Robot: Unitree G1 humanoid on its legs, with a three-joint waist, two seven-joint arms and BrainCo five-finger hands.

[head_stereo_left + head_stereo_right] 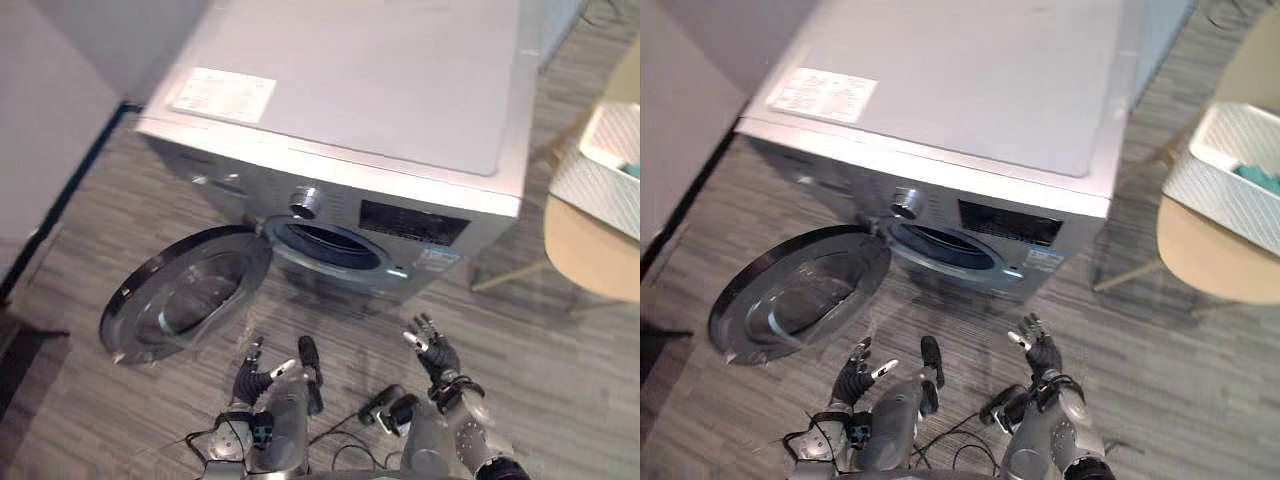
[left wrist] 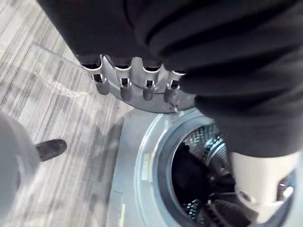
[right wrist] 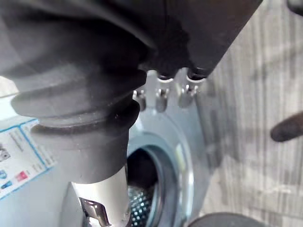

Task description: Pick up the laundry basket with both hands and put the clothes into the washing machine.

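The left hand (image 1: 250, 374) and right hand (image 1: 437, 355) are held empty, fingers spread, near the open washing machine (image 1: 380, 90); the laundry basket (image 1: 598, 165) is set on a chair (image 1: 590, 255), far right.

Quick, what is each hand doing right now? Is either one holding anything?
Left hand: open, fingers straight, holding nothing.
Right hand: open, fingers spread, holding nothing.

Bright even light, soft faint shadows
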